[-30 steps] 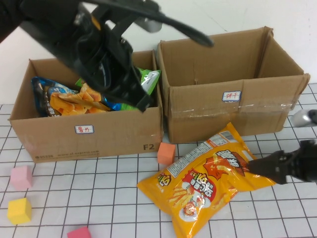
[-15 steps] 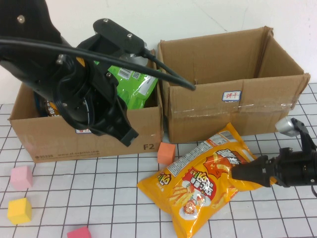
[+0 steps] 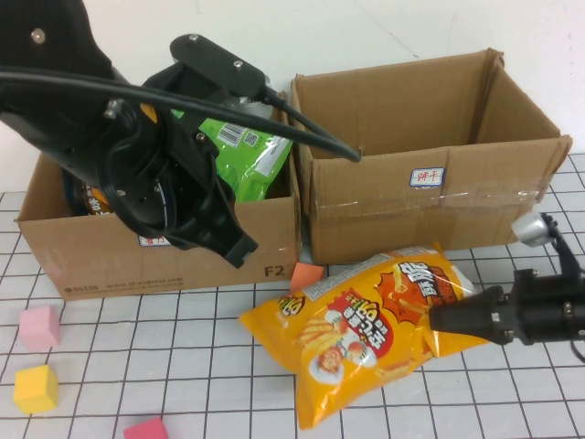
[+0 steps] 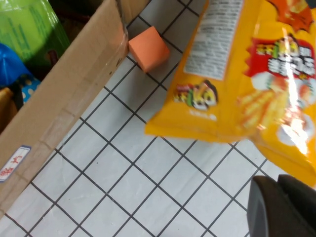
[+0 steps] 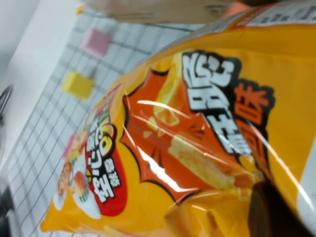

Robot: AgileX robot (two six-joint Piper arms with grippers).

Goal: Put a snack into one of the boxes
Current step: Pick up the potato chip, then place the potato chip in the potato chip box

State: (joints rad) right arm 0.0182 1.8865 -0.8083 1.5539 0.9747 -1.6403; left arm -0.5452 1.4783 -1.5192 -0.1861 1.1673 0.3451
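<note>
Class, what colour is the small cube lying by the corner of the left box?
Orange. The cube shows best in the left wrist view, on the grid table beside the left box.

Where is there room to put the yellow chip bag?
The right box looks bare inside. The left box is crowded with snacks, with the left hand over it. Open grid lies between the pink block and chip bag, held by the right hand.

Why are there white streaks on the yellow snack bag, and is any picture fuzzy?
High view: sharp, even light; the left gripper hangs before the left box. Left wrist view: glare streaks on the yellow snack bag. Right wrist view: the bag fills the frame, glossy highlights, slightly soft; the right gripper pinches its edge.
</note>
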